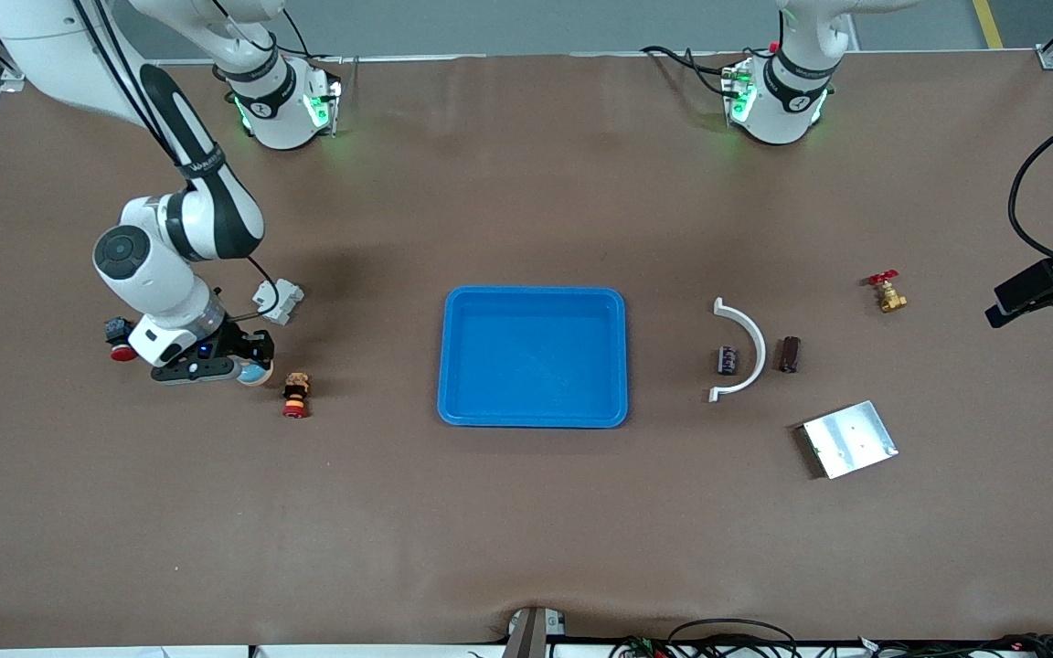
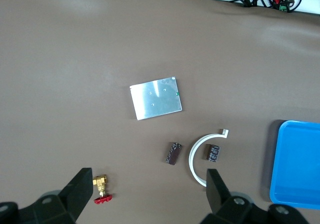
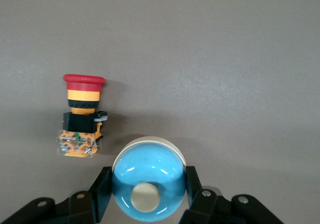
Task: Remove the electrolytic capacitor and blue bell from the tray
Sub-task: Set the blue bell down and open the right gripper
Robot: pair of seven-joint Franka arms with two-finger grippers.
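Metal plate (image 1: pixel 849 439) is seen nearest the front camera, lying flat on the brown desk (image 1: pixel 526 530) toward the left arm's end. A little farther off, a white curved piece (image 1: pixel 742 347) is laid on the desk, with a capacitor (image 1: pixel 726 359) inside its arc and a second, dark capacitor (image 1: pixel 791 354) just beside its outer edge; neither is touched by a hand. A brass valve with a red handle (image 1: pixel 888 292) is found farther still, well apart from them. The blue tray (image 1: pixel 533 416) is placed at the middle of the desk.

Toward the right arm's end, a red push-button switch (image 1: pixel 295 394) is laid on its side on the desk. Just beside it, the blue bell (image 3: pixel 148 180) is clamped between the fingers of the right hand (image 1: pixel 248 370), low at the desk surface. A small white block (image 1: pixel 277 302) is seen near the right arm's wrist.

The left hand (image 2: pixel 147 191) is held high over the capacitors and the valve, its fingers spread wide apart and nothing between them.
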